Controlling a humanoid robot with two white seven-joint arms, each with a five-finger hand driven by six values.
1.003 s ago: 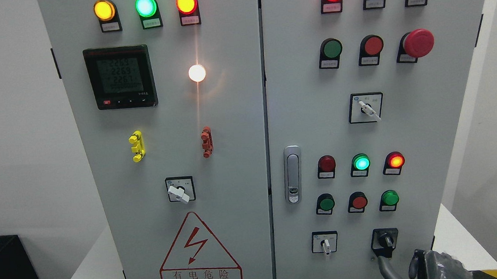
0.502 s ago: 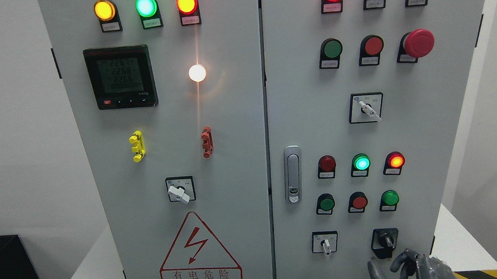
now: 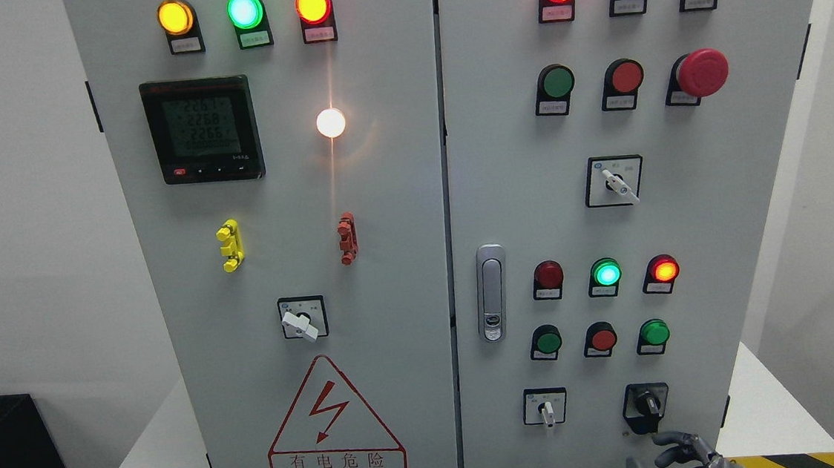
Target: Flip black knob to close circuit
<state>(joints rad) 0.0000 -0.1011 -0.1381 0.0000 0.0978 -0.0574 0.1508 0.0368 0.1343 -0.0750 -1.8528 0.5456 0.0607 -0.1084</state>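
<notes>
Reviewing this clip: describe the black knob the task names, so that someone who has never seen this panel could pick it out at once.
On the grey cabinet's right door, go to the bottom row, under three small round push buttons. The black rotary knob on a black plate is the right-hand switch there, just above the robot's right hand. Its neighbour to the left, the white-handled selector switch, sits on a white plate.

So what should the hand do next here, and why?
Probably keep moving down, away from the black knob. The right hand sits just below it at the bottom edge, fingers relaxed and not touching it, so nothing is gripped and the hand is already drawing back from the knob.
</notes>
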